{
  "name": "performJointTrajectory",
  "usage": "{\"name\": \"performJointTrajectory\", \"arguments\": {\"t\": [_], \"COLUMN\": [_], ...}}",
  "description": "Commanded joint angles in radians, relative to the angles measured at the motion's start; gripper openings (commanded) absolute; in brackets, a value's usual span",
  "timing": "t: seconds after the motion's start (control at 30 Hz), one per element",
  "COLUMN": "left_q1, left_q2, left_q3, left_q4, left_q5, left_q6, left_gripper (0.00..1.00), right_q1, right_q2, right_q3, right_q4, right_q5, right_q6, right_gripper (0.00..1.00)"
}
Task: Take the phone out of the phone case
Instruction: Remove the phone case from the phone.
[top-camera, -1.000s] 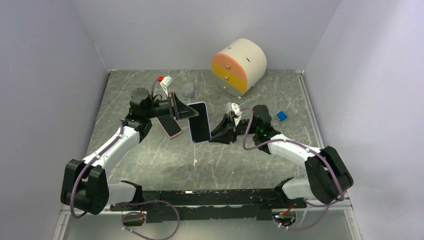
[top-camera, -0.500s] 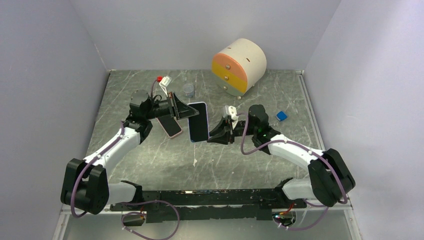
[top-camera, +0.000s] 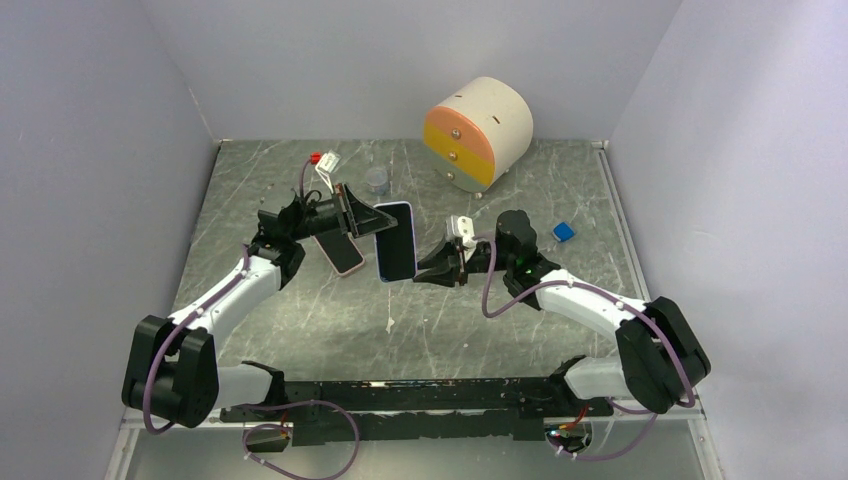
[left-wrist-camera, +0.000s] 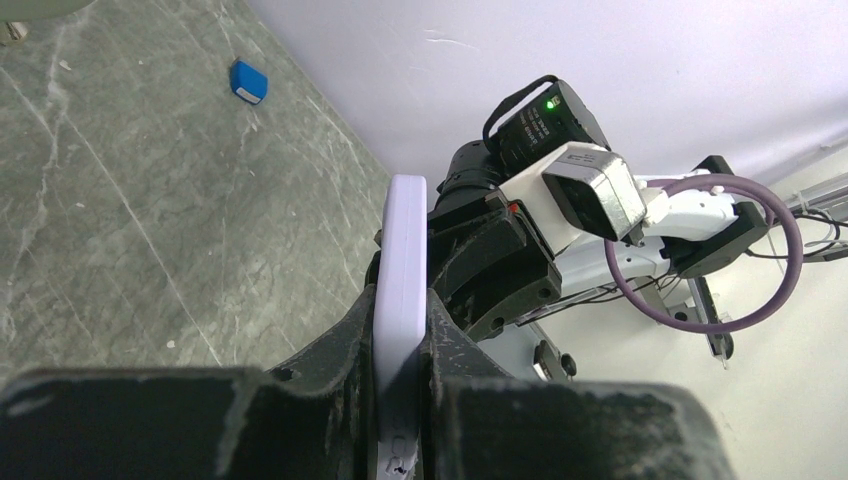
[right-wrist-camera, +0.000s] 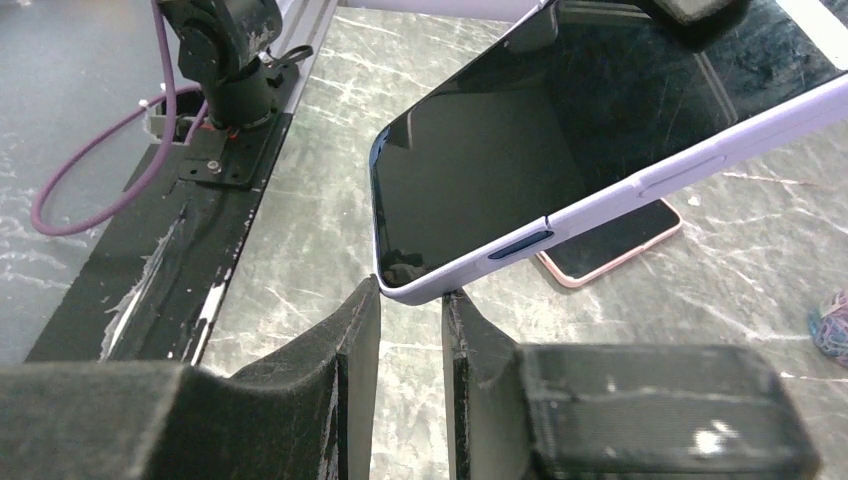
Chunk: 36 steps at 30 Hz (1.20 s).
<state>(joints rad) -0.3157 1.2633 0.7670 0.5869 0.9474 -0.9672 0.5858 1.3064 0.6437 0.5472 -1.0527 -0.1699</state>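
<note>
Grey marble table (top-camera: 300, 310), walled on three sides. At the back is a round drawer unit (top-camera: 480, 125) with orange and yellow drawer fronts, both shut, contents hidden.

The phone (top-camera: 396, 240) sits in a lilac phone case (left-wrist-camera: 403, 260) and is held up off the table mid-workspace, screen dark and facing the top camera. The left gripper (top-camera: 365, 218) is clamped on the case's long edge, one finger on each face; the wrist view shows the case edge-on between the pads. The right gripper (right-wrist-camera: 410, 300) is at the phone's lower corner, on the opposite side. Its jaws stand a narrow gap apart with the case corner right at the tips. Can't tell if it's pinching or just touching.

A second phone (top-camera: 343, 252) with a pink rim lies flat on the table below the held one, screen up.

Small clear cup (top-camera: 377, 180) near the back, contents unreadable. Blue block (top-camera: 563, 232) on the right side. Red-and-white plug (top-camera: 328, 160) at back left.
</note>
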Motion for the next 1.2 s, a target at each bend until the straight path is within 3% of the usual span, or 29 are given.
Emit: {"name": "performJointTrajectory", "arguments": {"t": [0.0,0.3,0.6,0.8,0.93,1.17], "left_q1": [-0.026,-0.026,-0.026,-0.026,-0.025,-0.026], "left_q2": [-0.021,-0.015,-0.037,-0.082,-0.091,-0.13], "left_q3": [0.012,0.009,0.004,0.006,0.003,0.028], "left_q4": [0.033,0.049,0.017,-0.111,-0.099,-0.217], "left_q5": [0.03,0.036,0.021,-0.039,-0.041,-0.079], "left_q6": [-0.124,-0.133,-0.089,0.053,0.065,0.146], "left_gripper": [0.02,0.03,0.02,0.02,0.03,0.03], "right_q1": [0.017,0.019,0.02,0.02,0.02,0.02], "right_q2": [-0.016,-0.008,0.018,-0.001,-0.014,-0.007], "right_q3": [0.044,0.086,0.081,0.034,-0.018,0.009], "right_q4": [0.098,0.02,0.081,0.114,0.193,0.176], "right_q5": [0.044,0.058,0.111,0.07,0.058,-0.01], "right_q6": [-0.174,-0.264,-0.176,-0.037,0.03,0.079], "right_gripper": [0.0,0.0,0.0,0.37,0.45,0.47]}}
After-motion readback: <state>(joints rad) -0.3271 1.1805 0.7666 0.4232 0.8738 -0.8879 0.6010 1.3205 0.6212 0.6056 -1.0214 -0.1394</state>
